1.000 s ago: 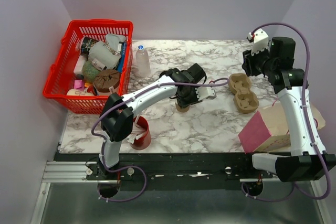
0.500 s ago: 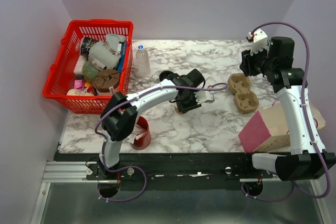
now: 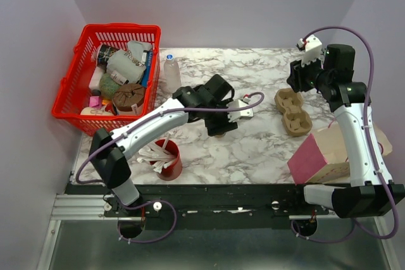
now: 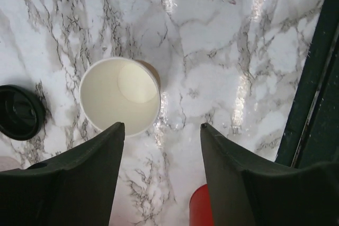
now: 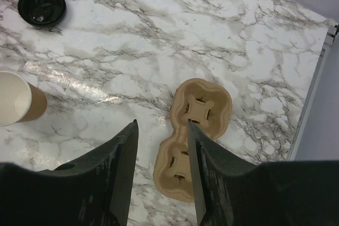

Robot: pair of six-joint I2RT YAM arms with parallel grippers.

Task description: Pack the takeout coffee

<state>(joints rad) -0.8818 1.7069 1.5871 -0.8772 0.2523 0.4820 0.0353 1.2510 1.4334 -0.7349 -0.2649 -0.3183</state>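
Observation:
The takeout coffee cup (image 4: pixel 120 96) stands upright on the marble table, tan outside, pale inside, with no lid on it. Its round black lid (image 4: pixel 18 112) lies flat on the table beside it. My left gripper (image 4: pixel 161 125) hovers above the cup, open, with nothing between its fingers; the cup sits just beyond the left fingertip. From above, the left gripper (image 3: pixel 221 121) partly covers the cup (image 3: pixel 217 132). My right gripper (image 5: pixel 161 121) is open and empty above the brown pulp carrier (image 5: pixel 193 136), with the cup (image 5: pixel 16 104) and lid (image 5: pixel 41 5) far to its left.
A red cup of white sticks (image 3: pixel 169 159) stands near the left arm's base. A red basket (image 3: pixel 82 102) full of items sits at the back left, with a clear bottle (image 3: pixel 171 73) beside it. A pink and kraft paper bag (image 3: pixel 323 156) lies at the front right.
My left gripper has opened, and the left arm has drawn back and up. The cup stays standing. The right arm has hardly moved.

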